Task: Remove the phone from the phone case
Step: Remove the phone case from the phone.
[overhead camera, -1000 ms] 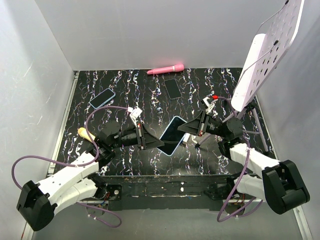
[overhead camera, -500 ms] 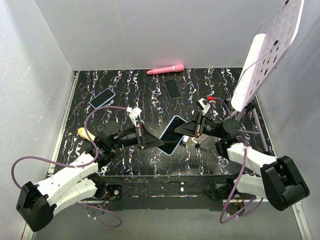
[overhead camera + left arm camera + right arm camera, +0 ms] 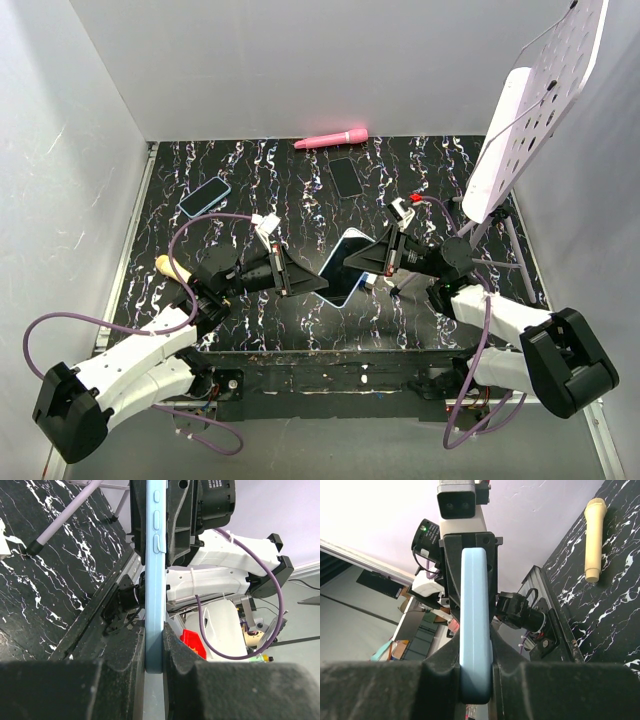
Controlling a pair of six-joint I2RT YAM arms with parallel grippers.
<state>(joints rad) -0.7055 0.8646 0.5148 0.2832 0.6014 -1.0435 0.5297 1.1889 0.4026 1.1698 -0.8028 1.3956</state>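
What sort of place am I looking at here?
Probably a robotics lab's test booth: plain white walls box in a black marbled table, a left arm and right arm are bolted at its edge, both holding one blue-cased phone.

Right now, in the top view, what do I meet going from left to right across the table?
You meet: beige handle → blue phone → left gripper → held phone → right gripper → white board.
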